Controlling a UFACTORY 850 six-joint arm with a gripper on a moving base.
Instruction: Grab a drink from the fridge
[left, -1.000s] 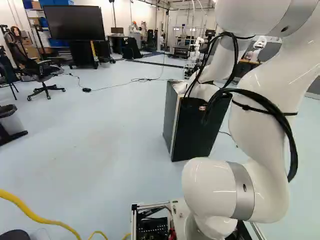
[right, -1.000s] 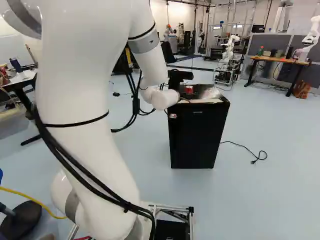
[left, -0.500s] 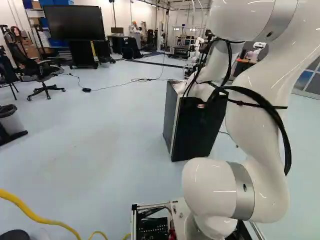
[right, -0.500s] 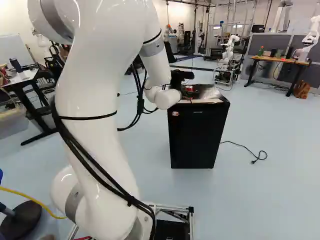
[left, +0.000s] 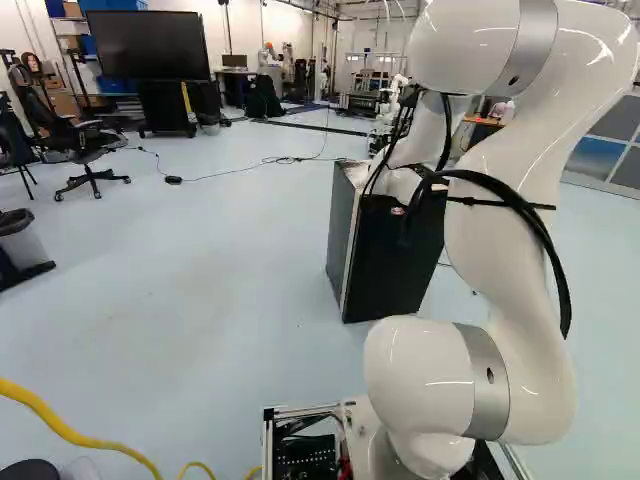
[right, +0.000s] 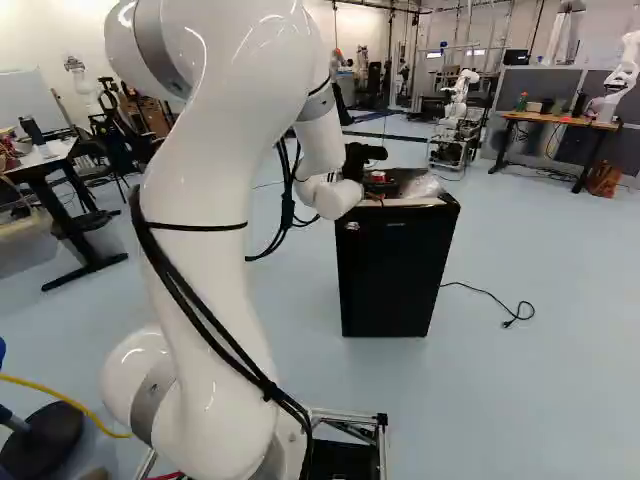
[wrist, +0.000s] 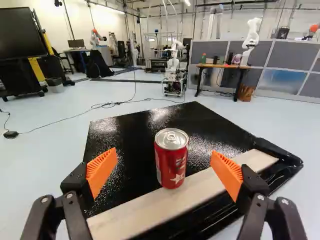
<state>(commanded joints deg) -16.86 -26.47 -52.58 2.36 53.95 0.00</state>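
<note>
Drink is a red can (wrist: 171, 159), upright on the top of the black fridge (right: 395, 270), not inside it. Sits near the front edge, the one facing the base, and in the right base view more toward the left front corner than the right. Its foot is at the pale strip (wrist: 145, 212) along that edge; can't tell if it's fully on the strip or half on the dark panel. Probably put there to be easy to reach from the front (no door to open, handy).

Claw (wrist: 165, 167) is wide, holding nothing: orange pads (wrist: 101, 170) stand apart either side of the can, neither touching it. Spread like that so the can fits between them, I'd say; level approach looks meant for the sides of the can, lid left alone. White arm (right: 205, 270) reaches out from the base over the front edge of the fridge.

Step in hand looks like lining up for the grasp; pick itself not done. Next: ease ahead until the can is well between the pads, close, lift straight up. Risks: one pad nudging it first and tipping it, or the claw scraping the strip. Thin can wall, so squeeze firm but not hard.
</note>
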